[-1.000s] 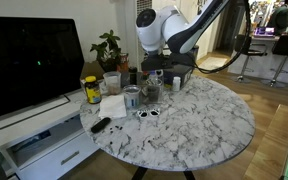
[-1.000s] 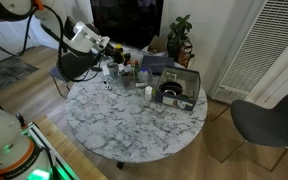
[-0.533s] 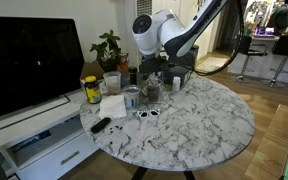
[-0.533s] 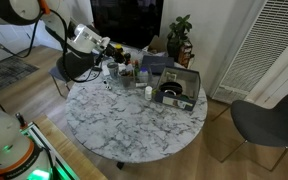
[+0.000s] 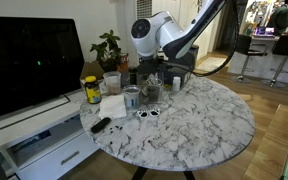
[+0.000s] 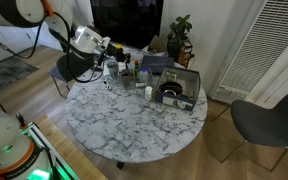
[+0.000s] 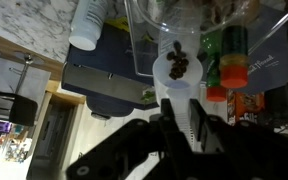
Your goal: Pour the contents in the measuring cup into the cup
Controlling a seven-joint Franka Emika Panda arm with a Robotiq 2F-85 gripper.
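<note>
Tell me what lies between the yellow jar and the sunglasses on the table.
A white napkin and a clear glass lie between the yellow jar and the sunglasses, as an exterior view shows.

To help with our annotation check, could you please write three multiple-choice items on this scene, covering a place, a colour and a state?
1. Where does the potted plant stand?
A) next to the black screen
B) hanging from the ceiling
C) held by the arm

2. What colour is the table top?
A) plain black
B) white with grey veins
C) red

3. What is the pincer doing?
A) hanging wide open
B) shut on a spoon
C) shut on the measuring cup

Answers:
1 A, its leaves rise beside the screen's edge.
2 B, both exterior views show marbling.
3 C, the wrist view shows the cup's handle clamped, with dark pieces inside the cup.
</note>
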